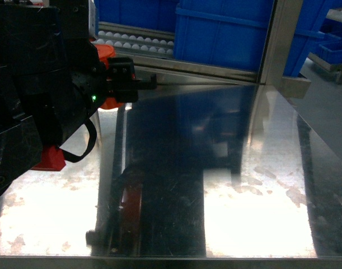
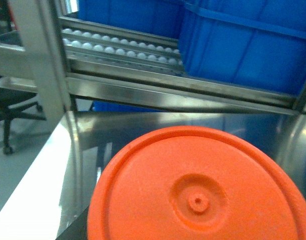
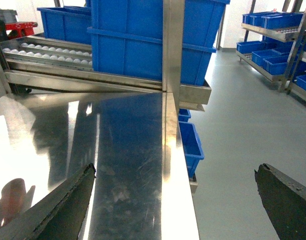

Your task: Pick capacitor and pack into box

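A big round orange capacitor (image 2: 198, 192) fills the lower half of the left wrist view, its flat end with a small centre dimple facing the camera. It hides the left gripper's fingers there. In the head view the capacitor (image 1: 105, 54) shows as orange patches above and below the black left gripper (image 1: 138, 83), which hangs over the steel table's (image 1: 226, 185) far left and appears shut on it. The right gripper (image 3: 175, 202) shows only in the right wrist view, open and empty, straddling the table's right edge (image 3: 180, 190). The box is out of view.
A roller rack (image 1: 134, 42) with large blue bins (image 1: 226, 33) runs along the table's far side. A steel upright post (image 1: 280, 39) stands at the far right corner. Right of the table are grey floor, small blue bins (image 3: 190, 142) and shelving (image 3: 278, 45).
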